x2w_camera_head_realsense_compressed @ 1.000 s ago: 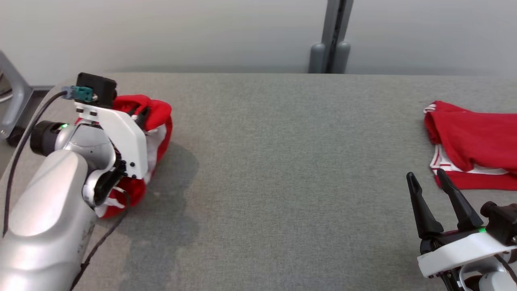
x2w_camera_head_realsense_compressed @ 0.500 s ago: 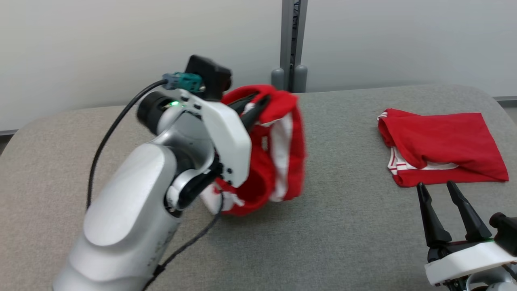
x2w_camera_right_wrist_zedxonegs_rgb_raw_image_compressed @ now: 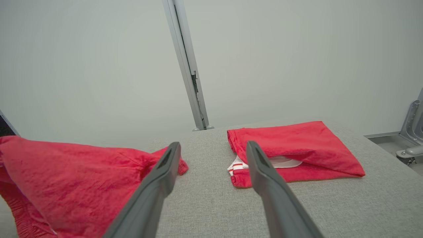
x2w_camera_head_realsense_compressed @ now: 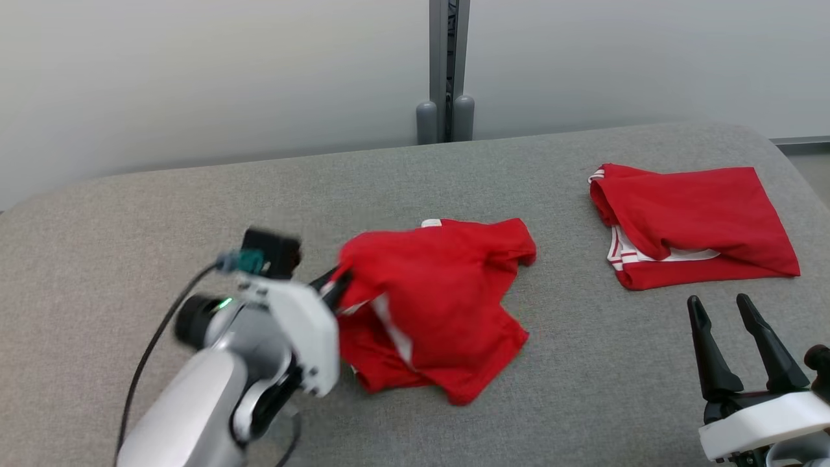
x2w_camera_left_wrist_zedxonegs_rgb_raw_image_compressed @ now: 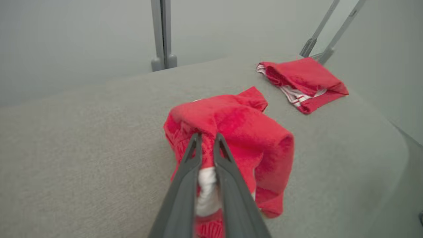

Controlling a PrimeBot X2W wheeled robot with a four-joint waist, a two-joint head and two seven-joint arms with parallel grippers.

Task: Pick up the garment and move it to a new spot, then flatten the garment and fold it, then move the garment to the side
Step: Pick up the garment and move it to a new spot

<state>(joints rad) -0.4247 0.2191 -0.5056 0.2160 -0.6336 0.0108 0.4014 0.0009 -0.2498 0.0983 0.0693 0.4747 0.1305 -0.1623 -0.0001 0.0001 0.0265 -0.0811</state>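
Firmly pinched — garment (x2w_camera_left_wrist_zedxonegs_rgb_raw_image_compressed: 231, 122) edge between left jaws.

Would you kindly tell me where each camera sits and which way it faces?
Head view: on the head, looking forward and down over the grey table; left gripper pinching the loose red garment, right gripper open at lower right.
Left wrist view: on the left wrist, looking along its own two fingers at that garment.
Right wrist view: on the right wrist, looking low across the table past its own spread fingers toward the wall.
Shared: all three show the folded red garment.
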